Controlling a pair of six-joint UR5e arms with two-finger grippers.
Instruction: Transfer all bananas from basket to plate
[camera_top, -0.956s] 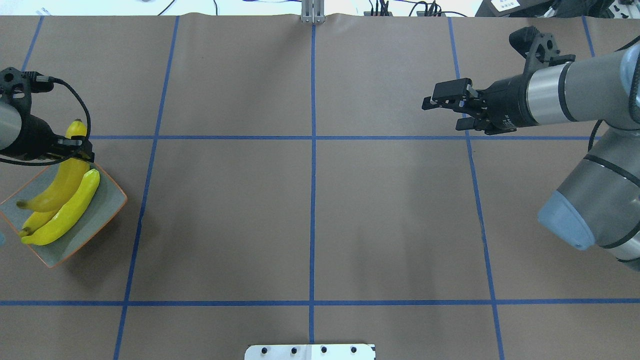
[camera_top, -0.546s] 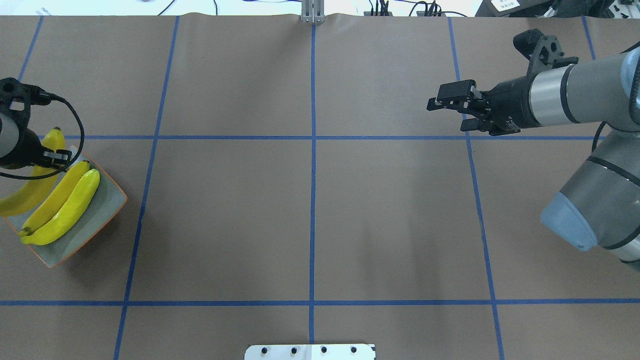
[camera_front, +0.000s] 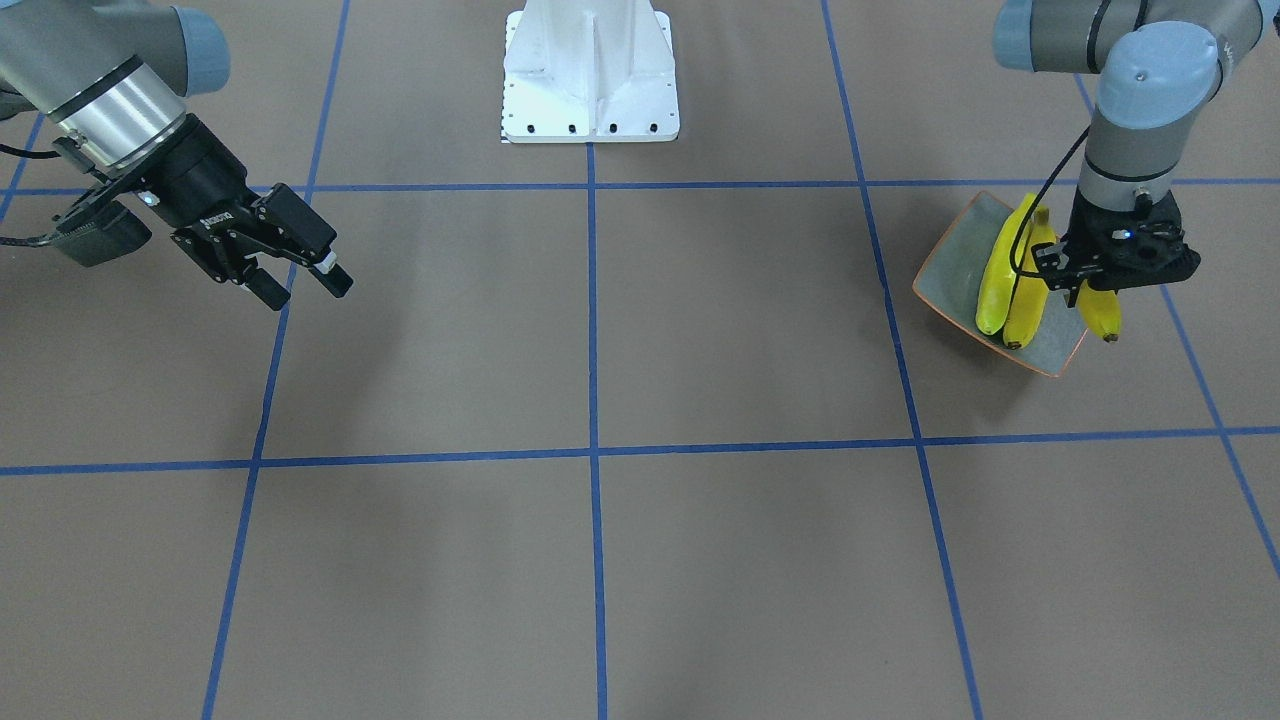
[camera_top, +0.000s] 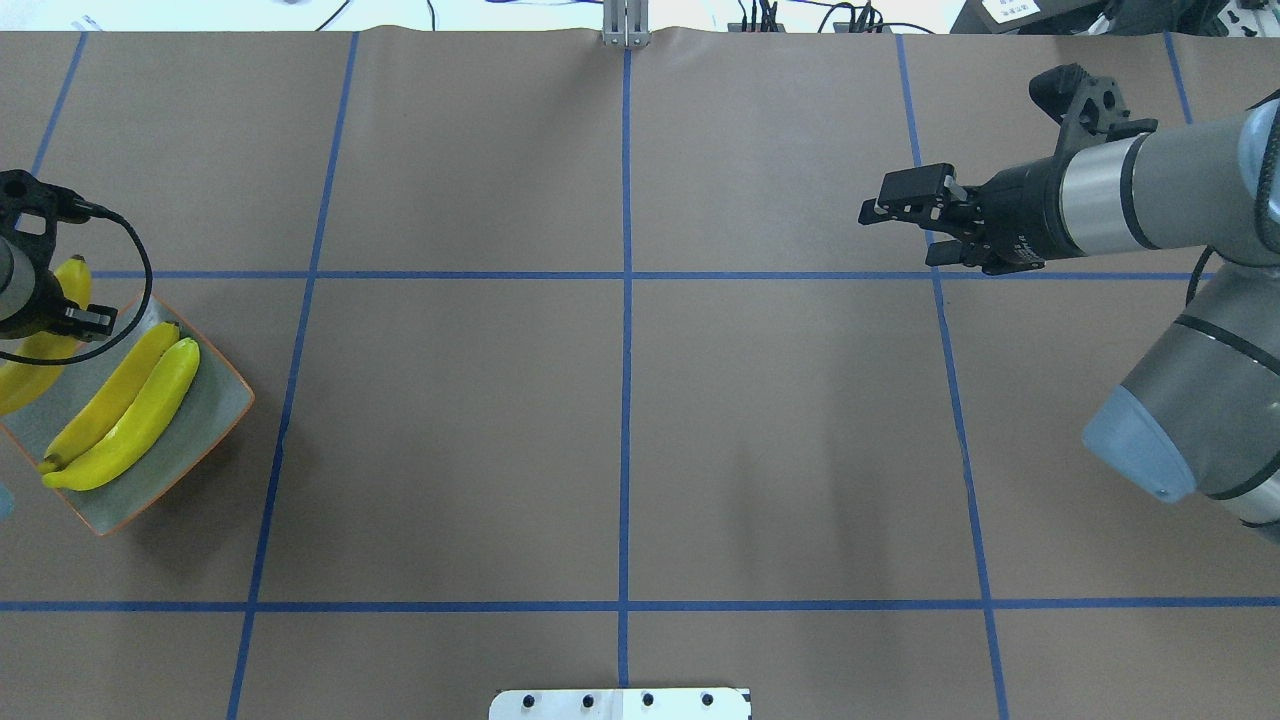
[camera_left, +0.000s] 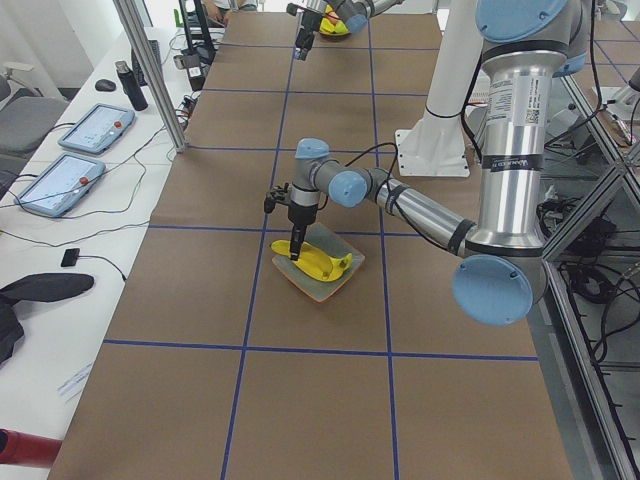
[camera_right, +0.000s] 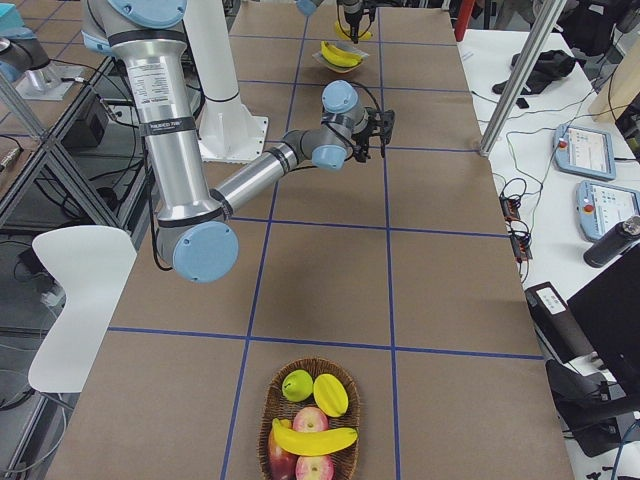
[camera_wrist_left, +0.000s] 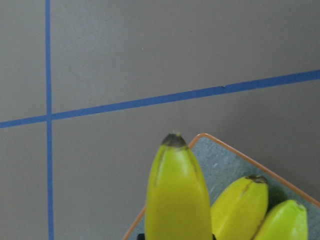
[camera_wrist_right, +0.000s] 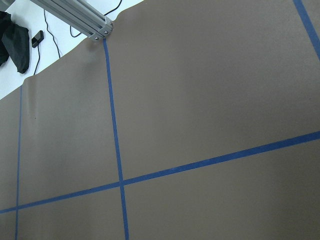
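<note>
My left gripper (camera_top: 78, 320) is shut on a yellow banana (camera_top: 28, 378), holding it over the outer side of the plate (camera_top: 222, 402). That held banana (camera_wrist_left: 175, 197) shows in the lower middle of the left wrist view, its dark tip over the plate's corner (camera_wrist_left: 225, 159). Two more bananas (camera_front: 1008, 285) lie side by side on the grey-green plate (camera_front: 955, 268), next to the left gripper (camera_front: 1085, 288). The basket (camera_right: 263, 415) sits at the table's far right end with one banana (camera_right: 315, 440) on top. My right gripper (camera_top: 900, 228) hangs open and empty above the table.
Apples and other fruit (camera_right: 312, 392) fill the basket around the banana. Blue tape lines (camera_top: 626, 300) grid the brown table. The robot's white base (camera_front: 590, 75) stands mid-table. Tablets (camera_left: 95, 128) and cables lie beyond the table's edge.
My left gripper carried its banana leftward, from above the two lying bananas to the plate's outer side. The right arm barely moved.
</note>
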